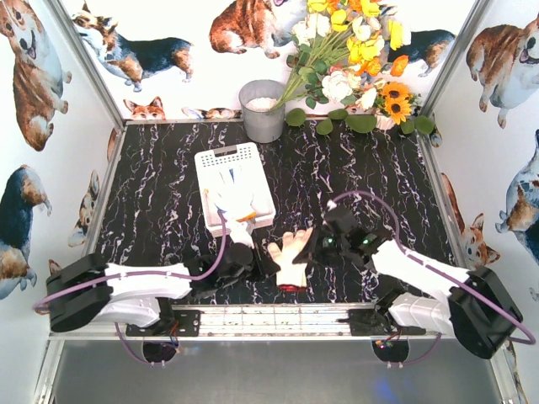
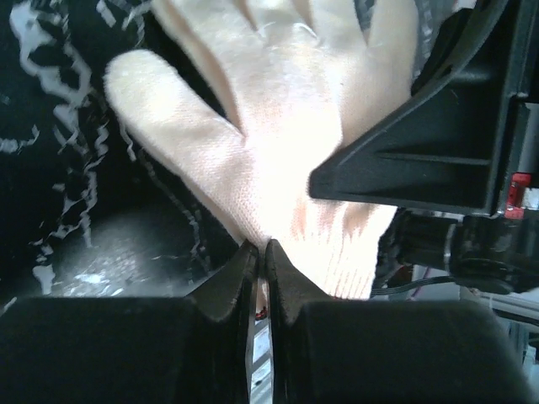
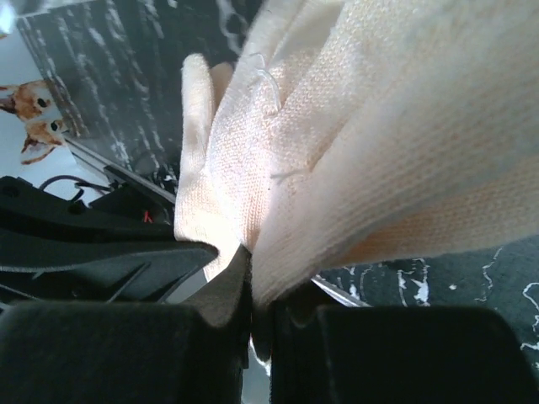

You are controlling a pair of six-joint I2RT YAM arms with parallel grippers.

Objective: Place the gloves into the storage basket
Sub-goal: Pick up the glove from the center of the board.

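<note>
A beige glove (image 1: 292,257) with a red cuff edge lies near the table's front edge, fingers pointing away, between my two grippers. My left gripper (image 1: 266,259) is at its left side. In the left wrist view the jaws (image 2: 261,249) are shut, pinching the edge of the glove (image 2: 278,126) below the thumb. My right gripper (image 1: 312,250) is at the glove's right side. In the right wrist view it (image 3: 254,290) is shut on a fold of the glove (image 3: 354,143). The white storage basket (image 1: 221,158) stands behind them and holds white gloves (image 1: 234,195) with an orange cuff.
A grey metal bucket (image 1: 263,109) stands at the back of the table, with a bunch of flowers (image 1: 354,59) to its right. Walls with dog pictures close in the table on the left, right and back. The two grippers are close together over the glove.
</note>
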